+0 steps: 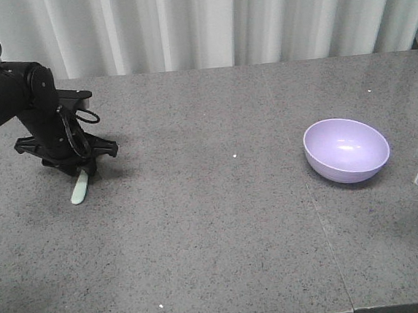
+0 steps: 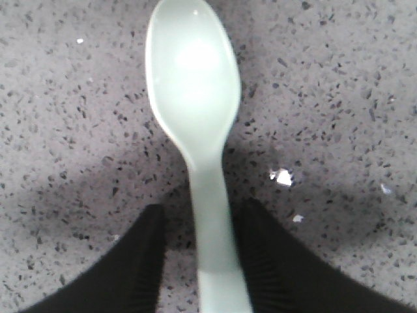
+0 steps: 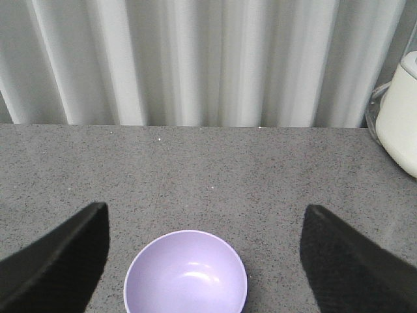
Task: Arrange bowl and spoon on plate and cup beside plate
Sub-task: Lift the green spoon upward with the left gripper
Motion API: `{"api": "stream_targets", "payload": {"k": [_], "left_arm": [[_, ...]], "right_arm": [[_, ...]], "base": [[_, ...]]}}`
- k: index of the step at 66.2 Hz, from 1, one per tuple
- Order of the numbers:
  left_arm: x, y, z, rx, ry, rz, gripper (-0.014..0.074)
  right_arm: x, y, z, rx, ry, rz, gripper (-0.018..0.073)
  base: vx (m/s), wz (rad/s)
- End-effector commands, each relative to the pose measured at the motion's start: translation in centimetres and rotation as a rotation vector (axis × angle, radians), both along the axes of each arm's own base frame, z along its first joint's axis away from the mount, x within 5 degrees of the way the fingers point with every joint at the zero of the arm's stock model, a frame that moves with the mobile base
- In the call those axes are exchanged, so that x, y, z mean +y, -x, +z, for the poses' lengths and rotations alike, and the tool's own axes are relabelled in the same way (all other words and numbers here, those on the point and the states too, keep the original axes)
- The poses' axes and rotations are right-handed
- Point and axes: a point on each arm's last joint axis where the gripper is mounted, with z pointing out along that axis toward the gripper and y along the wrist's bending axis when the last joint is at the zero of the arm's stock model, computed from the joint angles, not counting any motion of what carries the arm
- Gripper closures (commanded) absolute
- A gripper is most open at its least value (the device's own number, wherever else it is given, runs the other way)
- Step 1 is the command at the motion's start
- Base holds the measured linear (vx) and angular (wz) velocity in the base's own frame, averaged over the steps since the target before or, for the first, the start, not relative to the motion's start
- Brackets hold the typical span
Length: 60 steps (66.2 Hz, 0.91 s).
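The mint-green spoon (image 1: 78, 188) lies flat on the grey table at the far left. My left gripper (image 1: 83, 172) reaches down over its handle end. In the left wrist view the spoon (image 2: 193, 85) points away from me and its handle runs between the two fingers of the left gripper (image 2: 204, 208). A strip of table shows on each side of the handle, so the jaws are open. The lavender bowl (image 1: 346, 149) stands upright and empty at the right. The right gripper (image 3: 205, 207) hovers in front of and above the bowl (image 3: 186, 274), jaws wide open. Plate and cup are out of view.
A white curtain (image 1: 204, 21) hangs behind the table's far edge. A white appliance (image 3: 399, 111) stands at the far right edge of the table. A seam (image 1: 327, 249) runs through the tabletop left of the bowl.
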Motion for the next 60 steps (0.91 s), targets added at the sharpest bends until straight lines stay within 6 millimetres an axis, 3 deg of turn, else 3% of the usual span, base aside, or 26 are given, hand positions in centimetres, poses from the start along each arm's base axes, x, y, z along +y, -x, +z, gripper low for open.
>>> {"api": "stream_targets", "payload": {"k": [1, 8, 16, 25, 30, 43, 60], "left_arm": [[-0.7, 0.4, 0.9, 0.003, 0.036, 0.01, 0.0479], [-1.1, 0.3, 1.2, -0.013, 0.037, -0.008, 0.0607], [-1.5, 0.5, 1.5, -0.022, 0.034, -0.037, 0.0604], [-1.7, 0.5, 3.7, -0.077, 0.042, -0.044, 0.0604], [-1.8, 0.6, 5.7, -0.135, 0.052, -0.048, 0.0604], [-1.9, 2.2, 13.2, -0.369, 0.088, -0.071, 0.0604], [-1.4, 7.3, 21.9, -0.619, 0.13, -0.094, 0.0603]], "right_arm": [[-0.1, 0.1, 1.7, -0.097, 0.004, -0.008, -0.0013], [-0.1, 0.1, 1.7, -0.094, 0.004, -0.008, -0.0013], [-0.1, 0.1, 1.7, -0.094, 0.004, -0.008, -0.0013], [-0.1, 0.1, 1.7, -0.095, 0.005, -0.008, -0.0013], [-0.1, 0.1, 1.7, -0.097, 0.005, -0.008, -0.0013], [-0.1, 0.0, 1.8, -0.107, 0.005, -0.009, -0.0013], [-0.1, 0.0, 2.3, -0.163, -0.011, -0.012, -0.0013]], "base": [[0.0, 0.0], [0.0, 0.0], [0.0, 0.0], [0.0, 0.0], [0.0, 0.0], [0.0, 0.0], [0.0, 0.0]]}}
